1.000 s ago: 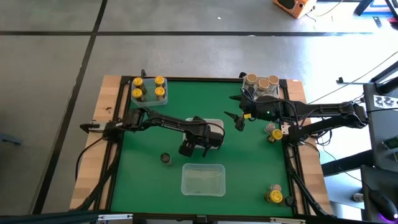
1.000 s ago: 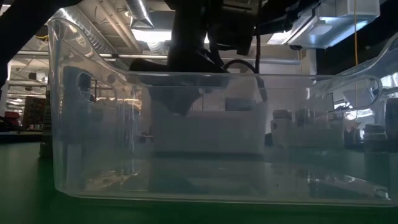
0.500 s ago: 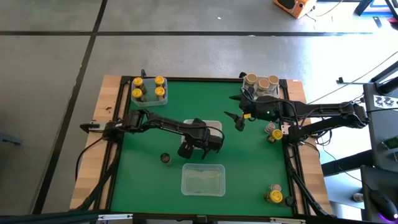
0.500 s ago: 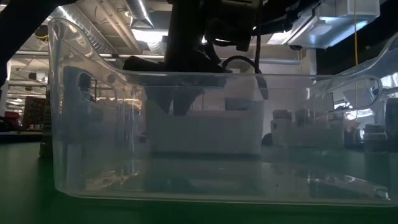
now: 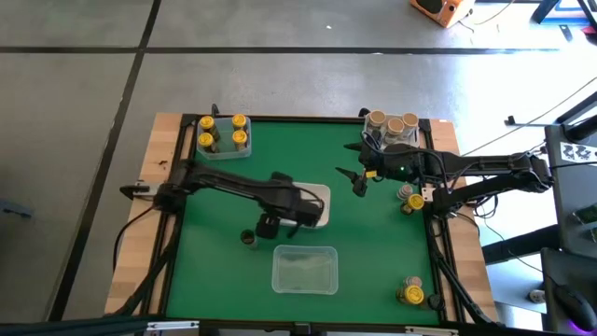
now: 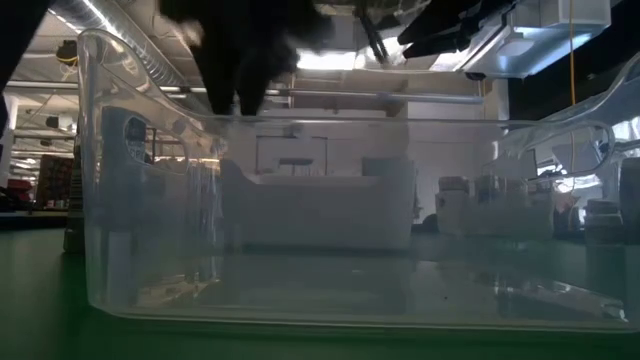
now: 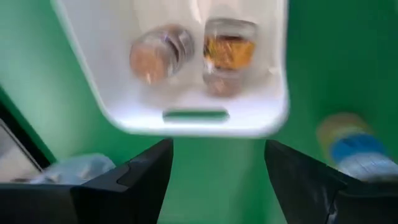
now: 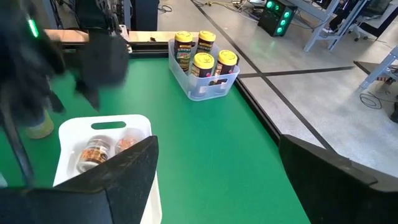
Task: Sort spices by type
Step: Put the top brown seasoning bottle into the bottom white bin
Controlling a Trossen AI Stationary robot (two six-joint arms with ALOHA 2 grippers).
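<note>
Our left gripper [image 5: 268, 224] hangs open and empty between the white bin [image 5: 320, 193], which holds two jars [image 7: 227, 53], and a loose jar [image 5: 248, 238] on the counter [image 5: 373, 252]. Descending off-centre could topple it. Right gripper [image 5: 355, 177] waits wide.

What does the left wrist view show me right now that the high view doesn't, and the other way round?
Only the left wrist view: two spice jars lying inside the white bin.

Only the high view: the four yellow-lidded jars in their bin, the tan-lidded jars at the far right corner, the empty clear bin, and the right gripper, open and waiting.

Both: the green mat, the white bin, the open left gripper, and a loose jar beside it.
</note>
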